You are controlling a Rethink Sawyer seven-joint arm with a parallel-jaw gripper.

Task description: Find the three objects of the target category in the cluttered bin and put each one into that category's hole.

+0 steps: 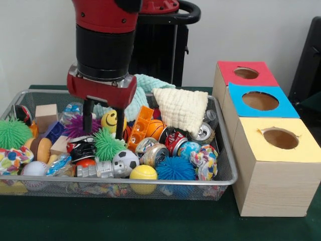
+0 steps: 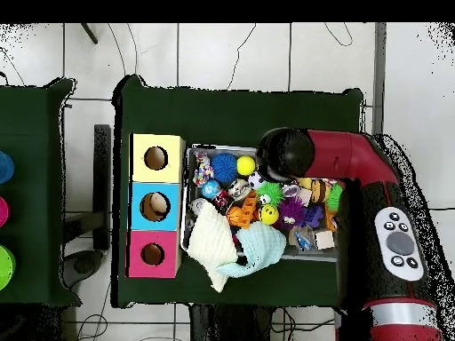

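Hand, fingers spread, dips into the bin, tips in plain view in front of the toys.

Three wooden boxes line up beside one wire bin: red-topped, blue-topped, yellow-topped (one round hole apiece). Two cloths show, cream and pale teal. At least two green spiky balls.

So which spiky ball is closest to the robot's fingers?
The green spiky ball in the middle of the bin, right below the open fingers. The blue one sits at the front, and the other green one is at the left end.
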